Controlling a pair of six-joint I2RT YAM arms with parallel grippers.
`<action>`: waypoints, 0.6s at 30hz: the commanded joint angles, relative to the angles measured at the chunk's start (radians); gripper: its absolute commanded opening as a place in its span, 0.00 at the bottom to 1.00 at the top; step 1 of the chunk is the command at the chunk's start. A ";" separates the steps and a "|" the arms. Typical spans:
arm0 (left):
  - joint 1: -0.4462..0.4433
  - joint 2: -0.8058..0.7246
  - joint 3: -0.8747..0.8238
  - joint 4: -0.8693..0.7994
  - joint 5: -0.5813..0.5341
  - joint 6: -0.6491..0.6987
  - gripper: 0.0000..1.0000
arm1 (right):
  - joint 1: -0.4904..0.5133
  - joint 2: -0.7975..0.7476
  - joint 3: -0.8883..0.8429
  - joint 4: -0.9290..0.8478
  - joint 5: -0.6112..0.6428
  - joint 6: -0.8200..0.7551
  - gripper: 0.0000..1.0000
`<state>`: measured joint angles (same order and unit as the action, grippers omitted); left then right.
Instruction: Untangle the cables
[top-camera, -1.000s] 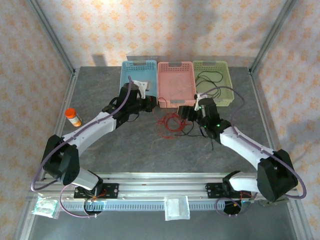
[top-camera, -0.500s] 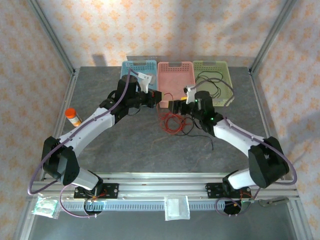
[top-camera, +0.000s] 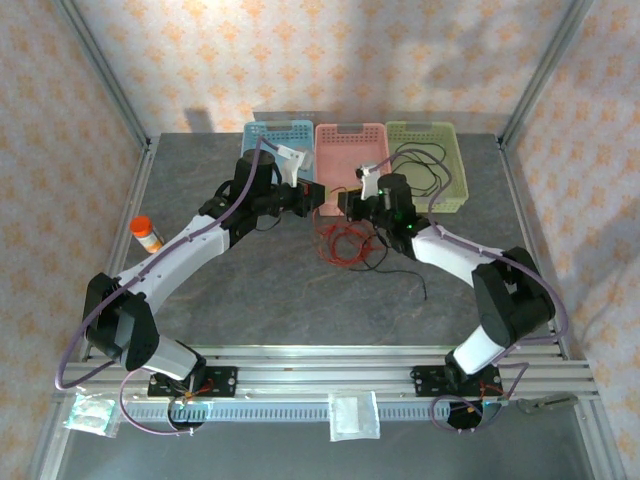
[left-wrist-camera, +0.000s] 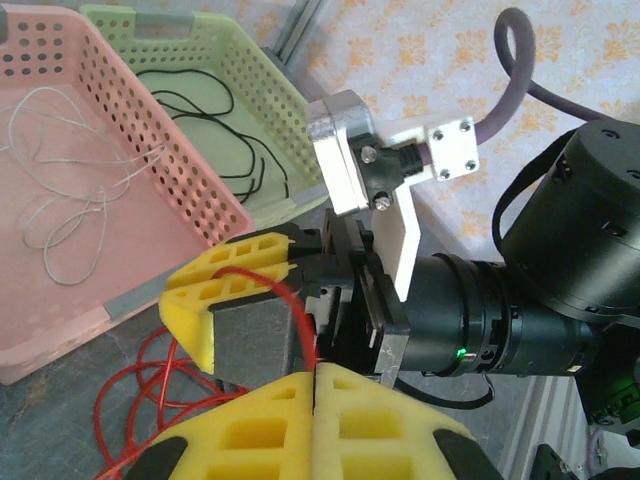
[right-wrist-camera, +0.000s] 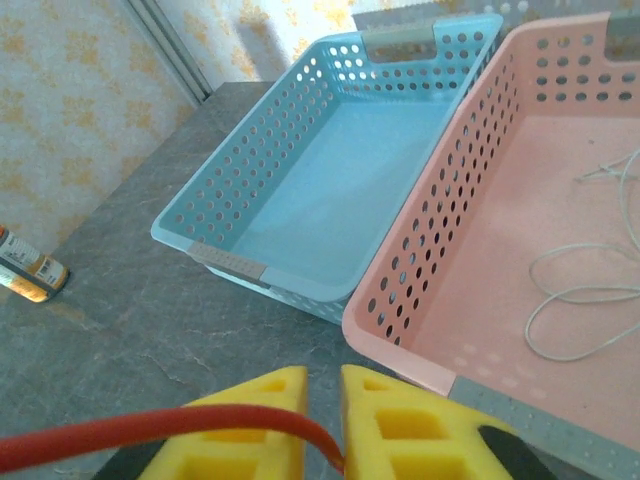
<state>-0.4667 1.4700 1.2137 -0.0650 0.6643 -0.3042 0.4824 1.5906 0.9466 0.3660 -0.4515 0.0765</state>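
Left end effector (left-wrist-camera: 314, 392): clamped on red cable, right end effector (right-wrist-camera: 338, 398): still closing on it | its loops on tabletop (top-camera: 270, 290) near pink basket (top-camera: 352, 129) | better draw apart slowly, lifting it off black cable (top-camera: 395, 266)

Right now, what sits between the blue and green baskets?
The pink basket, flanked by the blue basket and green basket in the top view. A pale cable lies in it, clear in the right wrist view.
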 joint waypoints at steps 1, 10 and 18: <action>-0.001 -0.025 0.018 -0.036 -0.040 0.020 0.00 | 0.001 -0.044 0.010 0.027 0.025 -0.001 0.04; 0.000 0.003 0.013 -0.004 -0.020 0.011 0.51 | 0.001 -0.082 0.016 -0.103 0.075 -0.029 0.00; -0.002 -0.022 -0.021 0.044 0.048 0.014 0.77 | 0.001 -0.045 0.057 -0.173 0.096 -0.032 0.00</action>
<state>-0.4667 1.4700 1.2091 -0.0677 0.6601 -0.3008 0.4824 1.5341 0.9550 0.2218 -0.3737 0.0605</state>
